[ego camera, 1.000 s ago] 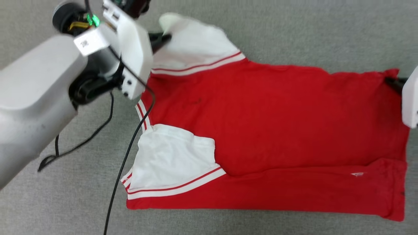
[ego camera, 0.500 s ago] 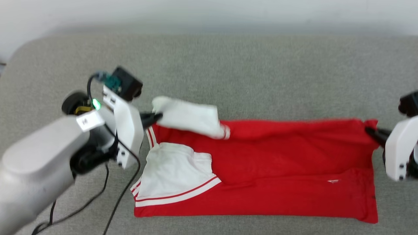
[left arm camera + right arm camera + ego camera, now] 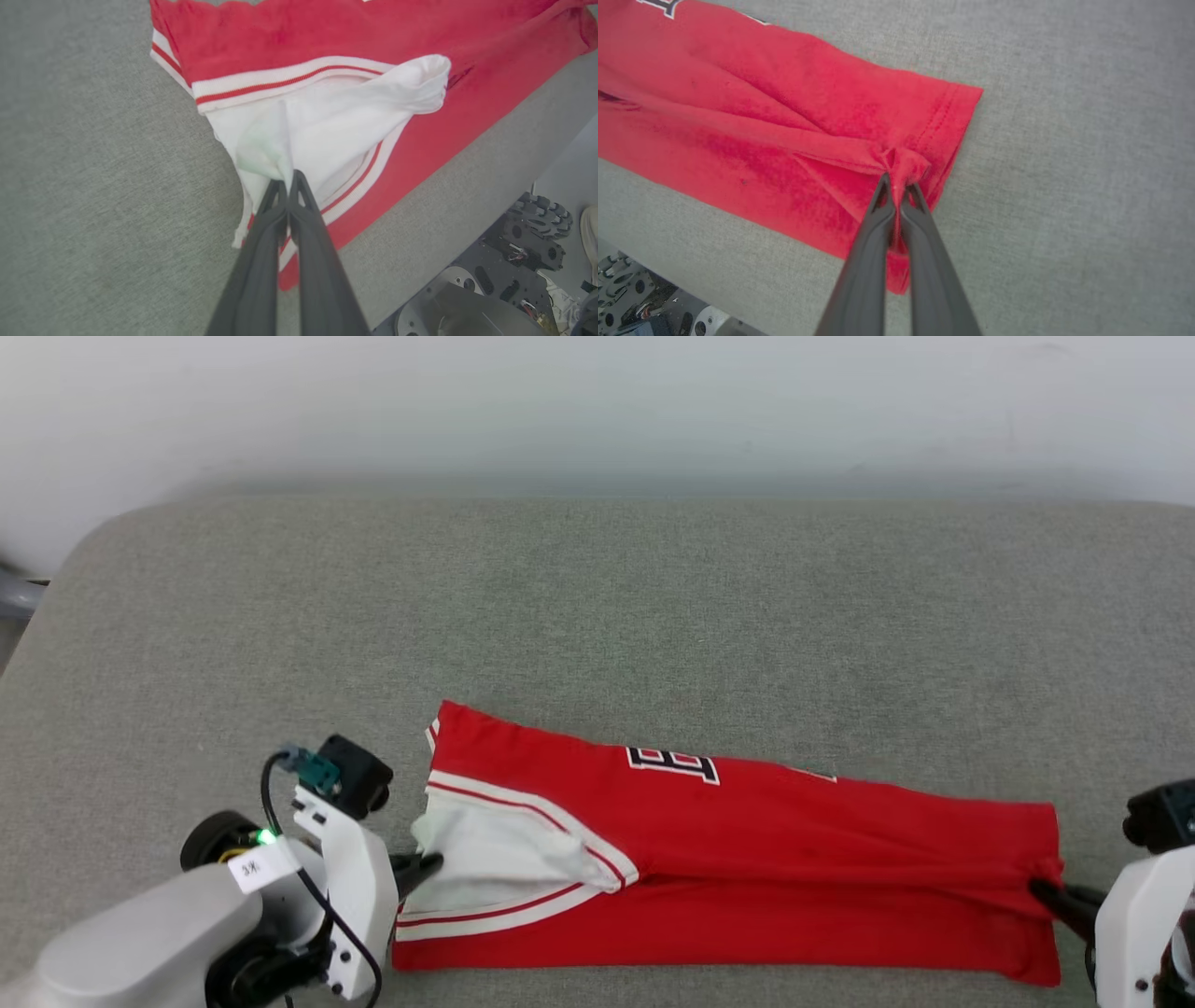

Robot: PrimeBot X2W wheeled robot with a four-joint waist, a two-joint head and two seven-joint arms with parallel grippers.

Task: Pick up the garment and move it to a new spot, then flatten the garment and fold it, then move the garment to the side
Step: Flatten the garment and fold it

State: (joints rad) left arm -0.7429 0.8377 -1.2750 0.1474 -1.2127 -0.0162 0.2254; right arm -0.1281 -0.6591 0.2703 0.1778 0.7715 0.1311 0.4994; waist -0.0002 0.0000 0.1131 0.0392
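Note:
The garment [image 3: 747, 859], a red jersey with white sleeves and striped trim, lies folded lengthwise into a long band near the front edge of the grey surface. Part of its black lettering [image 3: 672, 763] shows on the upper fold. My left gripper [image 3: 425, 868] is shut on the white sleeve [image 3: 327, 121] at the band's left end. At the right end my right gripper [image 3: 1046, 894] is shut on a bunched corner of the red hem [image 3: 901, 163]. Both pinches show close up in the wrist views, at the left gripper [image 3: 286, 179] and the right gripper [image 3: 899, 186].
The grey padded surface [image 3: 597, 616] stretches wide behind the garment, up to a pale wall. Its front edge runs just below the garment. The robot's dark base [image 3: 490, 289] and a shoe on the floor show at the left wrist view's lower right.
Both grippers have drawn the far edge of the garment toward the front, folding it over into a narrow band with the lettering now up. The head camera has tilted up, showing more surface and wall.

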